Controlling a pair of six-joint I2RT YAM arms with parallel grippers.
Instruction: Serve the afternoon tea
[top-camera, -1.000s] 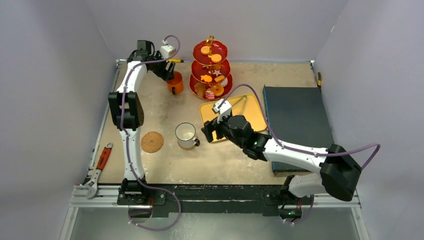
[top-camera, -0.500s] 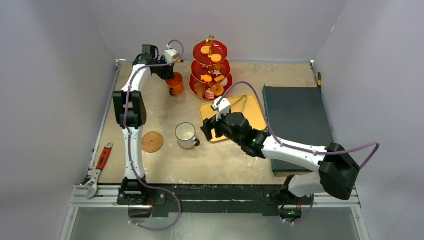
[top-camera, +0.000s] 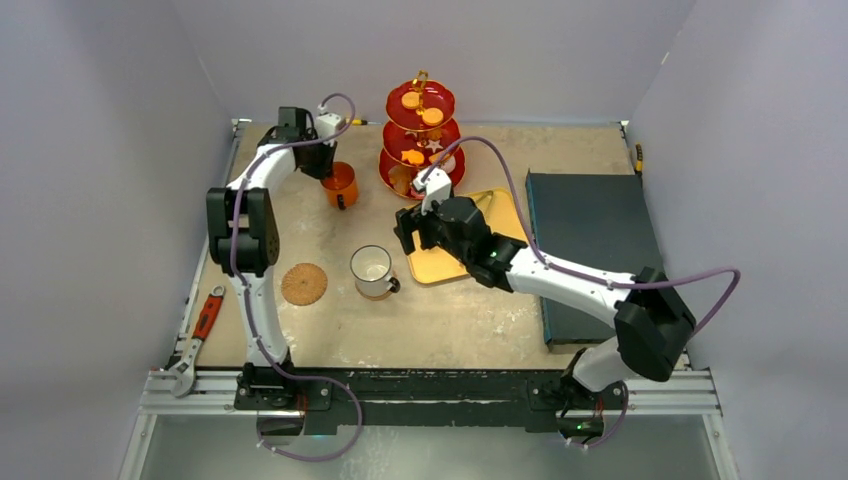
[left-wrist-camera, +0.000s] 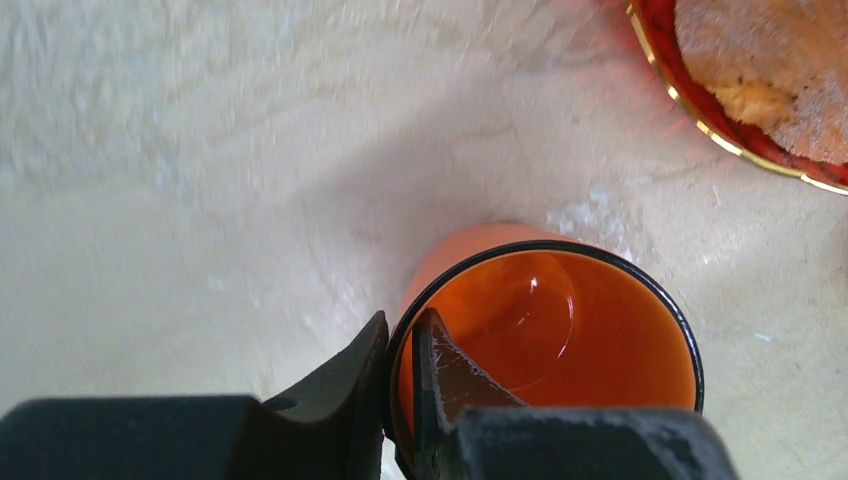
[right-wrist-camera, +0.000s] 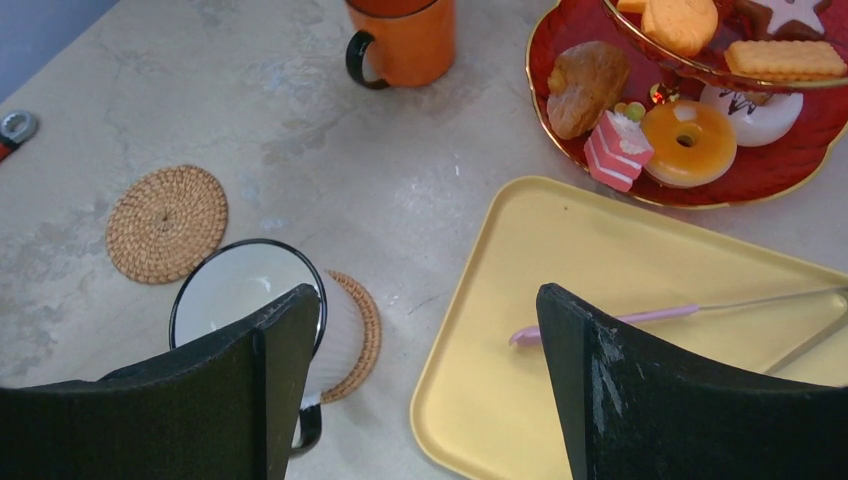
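Note:
My left gripper (top-camera: 320, 162) is shut on the rim of the orange mug (top-camera: 340, 184), left of the red three-tier stand (top-camera: 384, 162). In the left wrist view one finger is inside the mug (left-wrist-camera: 560, 320) and one outside, gripper (left-wrist-camera: 400, 325). Whether the mug rests on the table I cannot tell. My right gripper (right-wrist-camera: 425, 297) hangs open between the white mug (right-wrist-camera: 235, 290) and the yellow tray (right-wrist-camera: 560, 260), holding nothing. The white mug (top-camera: 371, 268) stands on a brown coaster (right-wrist-camera: 362, 322); a second coaster (top-camera: 304, 284) lies bare to its left. Pastries fill the stand: croissant (right-wrist-camera: 585, 85), donut (right-wrist-camera: 690, 140).
Metal tongs with a purple tip (right-wrist-camera: 600, 322) lie on the yellow tray (top-camera: 510, 230). A dark flat box (top-camera: 595, 240) fills the right side. An orange-handled wrench (top-camera: 203, 325) lies along the table's left edge. The right arm reaches across the tray.
My left gripper has shut on the orange mug's rim and shifted it a little toward the near side. The right gripper has moved away from me, toward the stand, still open.

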